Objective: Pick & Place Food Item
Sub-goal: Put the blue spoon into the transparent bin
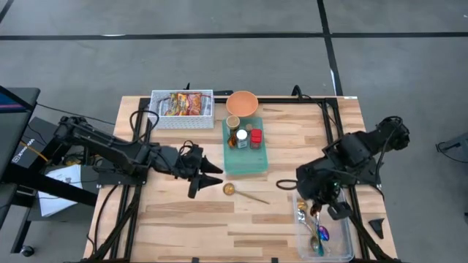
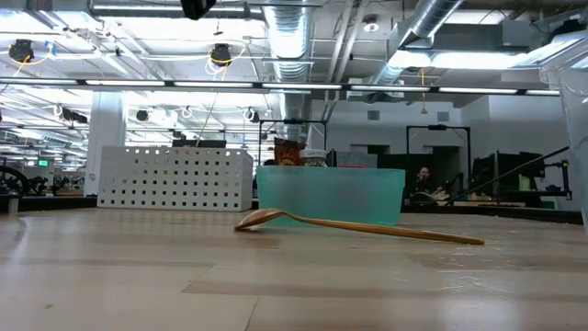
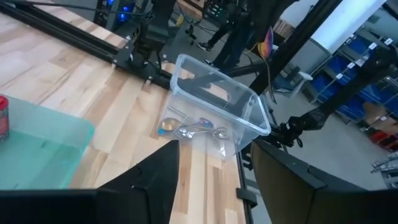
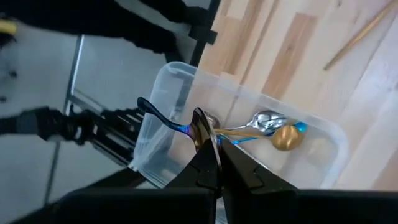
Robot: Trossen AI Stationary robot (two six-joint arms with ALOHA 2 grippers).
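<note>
Writing cannot be read on the jars [image 1: 242,136]. Left end effector [image 1: 212,174] is seen parted, empty, near a spoon [image 1: 245,193]; right end effector [image 4: 213,146], closed, possibly pinches a spoon handle [image 4: 163,118].

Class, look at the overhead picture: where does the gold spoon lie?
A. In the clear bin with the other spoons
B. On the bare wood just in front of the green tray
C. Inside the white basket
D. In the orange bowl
B: the gold spoon lies flat on the table, just off the green tray and apart from it.
</note>
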